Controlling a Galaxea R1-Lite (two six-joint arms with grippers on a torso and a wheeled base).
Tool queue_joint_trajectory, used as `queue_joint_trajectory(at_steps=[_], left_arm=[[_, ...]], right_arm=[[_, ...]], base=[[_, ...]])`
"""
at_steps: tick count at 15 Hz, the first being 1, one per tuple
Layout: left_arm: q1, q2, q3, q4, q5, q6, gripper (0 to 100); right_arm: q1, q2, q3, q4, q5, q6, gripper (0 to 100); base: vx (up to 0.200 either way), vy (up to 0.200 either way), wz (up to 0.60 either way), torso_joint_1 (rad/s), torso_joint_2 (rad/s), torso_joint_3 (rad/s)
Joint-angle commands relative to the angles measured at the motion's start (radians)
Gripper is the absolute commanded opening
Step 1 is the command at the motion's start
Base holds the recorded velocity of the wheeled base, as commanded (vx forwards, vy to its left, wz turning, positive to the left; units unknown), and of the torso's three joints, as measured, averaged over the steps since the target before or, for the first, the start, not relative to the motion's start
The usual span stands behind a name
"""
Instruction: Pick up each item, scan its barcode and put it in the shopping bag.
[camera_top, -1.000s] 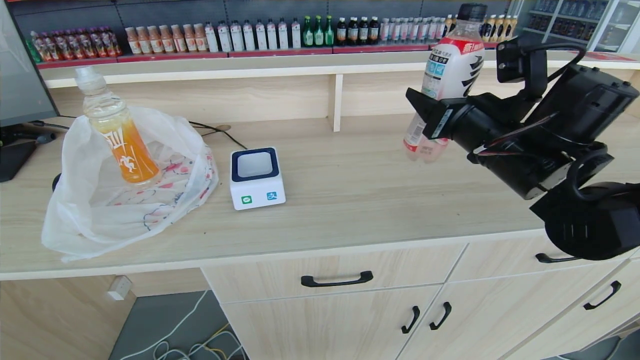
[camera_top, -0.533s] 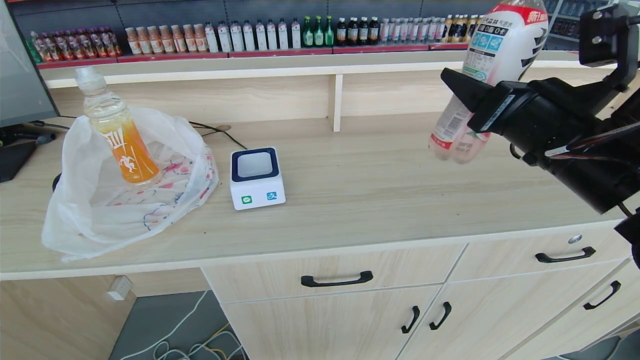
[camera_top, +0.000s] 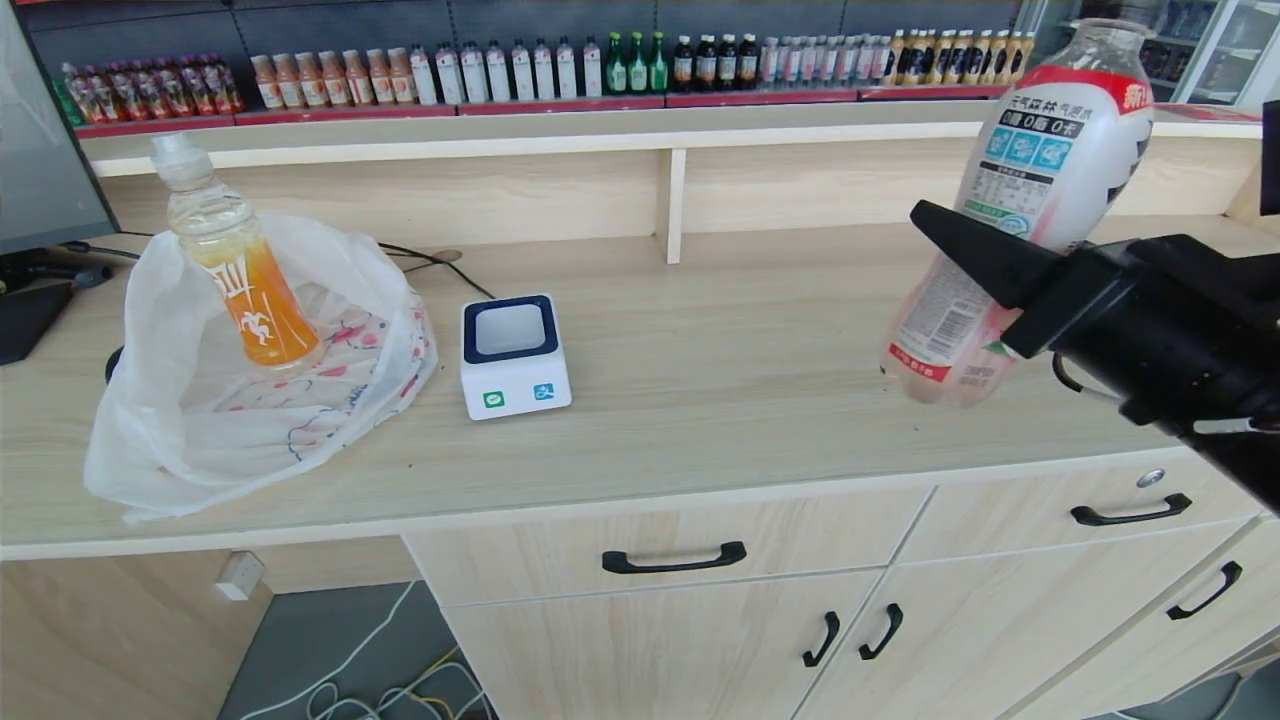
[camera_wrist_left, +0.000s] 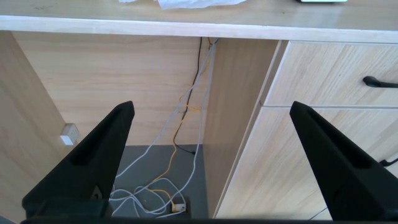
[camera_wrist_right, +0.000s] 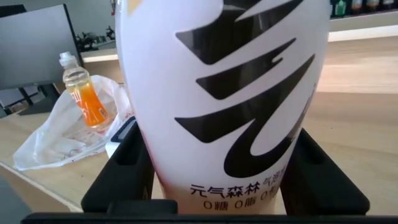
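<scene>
Pink drink bottle (camera_top: 1010, 220) is clamped in your R gripper (camera_top: 1000, 255), tilted, up over the counter's (camera_top: 720, 380) right end nr the front edge. Your L gripper (camera_wrist_left: 205, 162) hangs wide open below the counter front. Orange bottle (camera_top: 240, 270) stands in the bag (camera_top: 170, 420) at the left end, w/ the scanner (camera_top: 512, 355) just beside the bag.

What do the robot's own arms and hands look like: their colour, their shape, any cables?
Both hands are plain black. The left hand has two flat, wedge-shaped fingers that narrow toward the tips. The right hand has the same black wedge fingers, on a thick, rounded black arm. A thin black cable loops out near that arm's wrist.
</scene>
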Motion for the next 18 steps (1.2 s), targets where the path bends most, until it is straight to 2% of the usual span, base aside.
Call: queue_joint_trajectory(at_steps=[1, 3, 6, 8, 12, 15, 18], left_arm=[[0.001, 0.0, 0.0, 0.0, 0.0, 0.0, 100], [0.001, 0.0, 0.0, 0.0, 0.0, 0.0, 100], [0.001, 0.0, 0.0, 0.0, 0.0, 0.0, 100], [0.001, 0.0, 0.0, 0.0, 0.0, 0.0, 100], [0.001, 0.0, 0.0, 0.0, 0.0, 0.0, 100], [0.001, 0.0, 0.0, 0.0, 0.0, 0.0, 100], [0.001, 0.0, 0.0, 0.0, -0.001, 0.0, 100]], right_arm=[[0.013, 0.038, 0.088, -0.088, 0.036, 0.027, 0], [0.034, 0.091, 0.126, -0.193, 0.063, 0.056, 0], [0.045, 0.196, 0.091, -0.316, 0.12, 0.099, 0], [0.045, 0.231, 0.054, -0.339, 0.186, 0.133, 0], [0.045, 0.237, 0.022, -0.339, 0.436, 0.171, 0], [0.056, 0.236, 0.013, -0.339, 0.542, 0.217, 0], [0.142, 0.242, -0.05, -0.337, 0.577, 0.265, 0]], base=[[0.0, 0.0, 0.0, 0.0, 0.0, 0.0], [0.0, 0.0, 0.0, 0.0, 0.0, 0.0], [0.0, 0.0, 0.0, 0.0, 0.0, 0.0], [0.0, 0.0, 0.0, 0.0, 0.0, 0.0], [0.0, 0.0, 0.0, 0.0, 0.0, 0.0], [0.0, 0.0, 0.0, 0.0, 0.0, 0.0], [0.0, 0.0, 0.0, 0.0, 0.0, 0.0]])
